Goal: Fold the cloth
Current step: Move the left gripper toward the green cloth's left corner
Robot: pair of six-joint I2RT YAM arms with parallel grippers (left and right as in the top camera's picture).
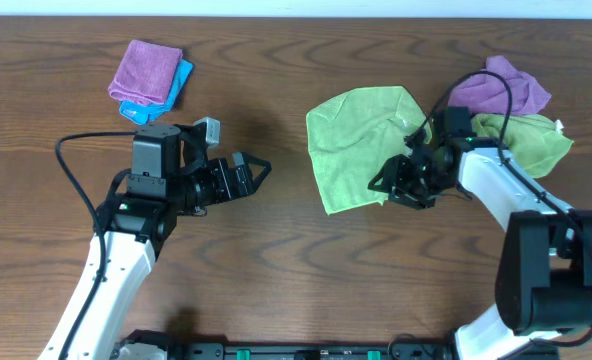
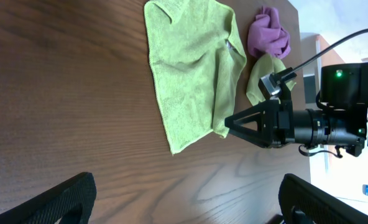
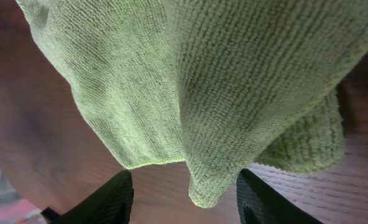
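Note:
A light green cloth (image 1: 361, 145) lies partly spread and rumpled on the wooden table, right of centre. It also shows in the left wrist view (image 2: 193, 68) and fills the right wrist view (image 3: 202, 74). My right gripper (image 1: 396, 185) is open at the cloth's lower right edge. In the right wrist view a folded corner of the cloth hangs between the spread fingers (image 3: 184, 202), not clamped. My left gripper (image 1: 261, 170) is open and empty, over bare table to the left of the cloth; its fingertips (image 2: 184, 199) frame bare wood.
A folded purple cloth (image 1: 146, 68) sits on a blue cloth (image 1: 179, 85) at the back left. A crumpled purple cloth (image 1: 501, 85) and a second green cloth (image 1: 526, 140) lie at the right, behind my right arm.

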